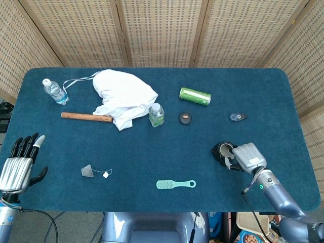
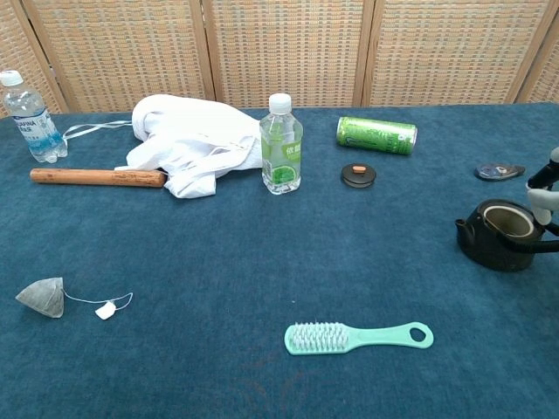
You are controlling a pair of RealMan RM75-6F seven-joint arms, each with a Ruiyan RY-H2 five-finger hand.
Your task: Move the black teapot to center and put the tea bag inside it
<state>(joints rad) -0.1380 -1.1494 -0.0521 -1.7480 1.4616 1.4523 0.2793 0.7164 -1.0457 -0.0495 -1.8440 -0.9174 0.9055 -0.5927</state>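
Blue-clothed bench (image 1: 167,147); black teapot (image 1: 221,151), lidless, right side, right robot hand (image 1: 247,157) against its handle, grip unclear; tea bag (image 1: 87,171) near spread, empty left robot hand (image 1: 19,163).

Head view: high, steeply downward, whole blue table (image 1: 152,152) against wicker screen (image 1: 162,30). Chest view: low, near front edge, facing the screen. Shared: table's central objects.
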